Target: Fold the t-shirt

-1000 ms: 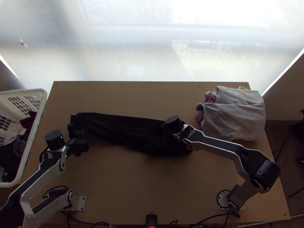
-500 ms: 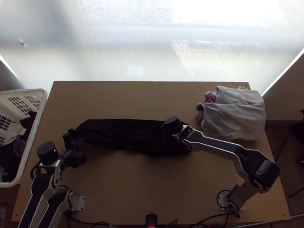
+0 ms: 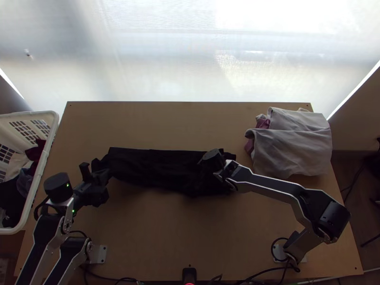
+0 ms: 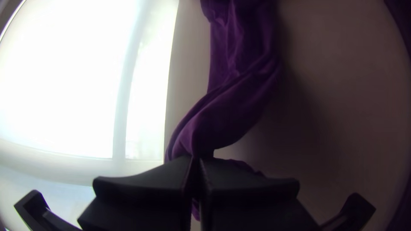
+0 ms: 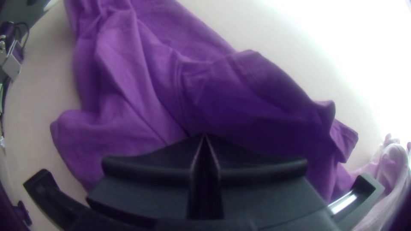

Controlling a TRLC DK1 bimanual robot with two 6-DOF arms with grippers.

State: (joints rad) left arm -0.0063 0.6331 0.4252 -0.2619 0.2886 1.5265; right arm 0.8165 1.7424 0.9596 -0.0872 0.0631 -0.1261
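Observation:
The dark t-shirt [image 3: 156, 166] lies in a long, bunched strip across the table; it looks purple in the left wrist view [image 4: 244, 85] and right wrist view [image 5: 128, 85]. At the strip's left end is my left gripper [image 3: 97, 170]; its fingers [image 4: 145, 182] are shut on a twisted, gathered end, and the gripper [image 4: 195, 162] holds it raised. Over the strip's right part is my right gripper [image 3: 216, 163], pointing down. Seen from its wrist, this gripper [image 5: 205, 137] is shut on the shirt, where creases run to the tips. Loose folds spread around it.
Grey and pinkish folded cloth [image 3: 294, 142] is piled at the table's back right. A white basket [image 3: 40, 175] with clothes stands beyond the left edge. Bare wood [image 3: 166, 228] shows in front of the shirt, and a bright window lies behind the table.
My left gripper has moved toward the near left, then slightly back right, and the shirt's left end has shifted right and nearer. My right gripper has moved only slightly nearer.

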